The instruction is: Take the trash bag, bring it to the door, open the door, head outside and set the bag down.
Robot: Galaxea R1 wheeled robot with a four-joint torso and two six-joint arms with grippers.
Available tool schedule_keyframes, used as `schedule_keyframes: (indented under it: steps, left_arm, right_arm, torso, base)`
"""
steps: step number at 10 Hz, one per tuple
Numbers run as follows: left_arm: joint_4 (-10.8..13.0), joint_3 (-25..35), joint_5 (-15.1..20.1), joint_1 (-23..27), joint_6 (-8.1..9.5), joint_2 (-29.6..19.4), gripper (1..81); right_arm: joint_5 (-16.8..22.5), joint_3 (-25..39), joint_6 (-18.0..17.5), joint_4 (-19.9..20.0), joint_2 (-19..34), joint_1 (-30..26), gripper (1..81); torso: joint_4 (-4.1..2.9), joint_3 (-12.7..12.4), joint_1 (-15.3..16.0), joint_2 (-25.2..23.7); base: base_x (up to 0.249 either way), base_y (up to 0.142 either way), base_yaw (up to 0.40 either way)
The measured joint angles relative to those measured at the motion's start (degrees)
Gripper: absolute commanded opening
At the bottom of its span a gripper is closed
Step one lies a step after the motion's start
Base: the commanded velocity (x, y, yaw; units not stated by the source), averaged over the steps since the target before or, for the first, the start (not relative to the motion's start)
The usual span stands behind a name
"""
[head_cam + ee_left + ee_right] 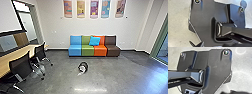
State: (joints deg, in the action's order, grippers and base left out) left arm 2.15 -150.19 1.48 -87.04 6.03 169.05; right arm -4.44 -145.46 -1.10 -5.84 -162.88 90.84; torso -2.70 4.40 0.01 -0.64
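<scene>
Well ahead of the left gripper (196, 44) and the right gripper (193, 91), what looks like the trash bag (83, 67), dark with a pale trailing part, lies on the grey floor (105, 75). Farther off stands a multicoloured sofa (87, 51). Whether either gripper is clenched, released or grasping anything cannot be told.

Five posters (80, 9), four sofa sections (87, 50), two dark chair backs (20, 65)
The sofa sections count one blue, one green, one orange and one brown, with one blue cushion (95, 41) among them; there is also one long pale table (4, 65) and, on the floor, one black-and-white bundle (83, 67), while any smaller things around the chair legs are too blurred to number
</scene>
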Motion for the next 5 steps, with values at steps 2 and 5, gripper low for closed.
schedule_keyframes:
  steps: [2,5]
  left_arm:
    - [0.0,0.0,0.0,0.0,0.0,0.0,81.1]
    - [0.0,0.0,0.0,0.0,0.02,0.0,81.1]
  right_arm:
    - [0.0,0.0,0.0,0.0,0.0,0.0,81.1]
    - [0.0,0.0,0.0,-0.1,0.0,0.0,81.1]
  torso:
    - [0.0,0.0,0.0,0.0]
    - [0.0,0.0,0.0,0.0]
  base:
    - [0.134,0.0,0.0]
    - [0.133,0.0,0.0]
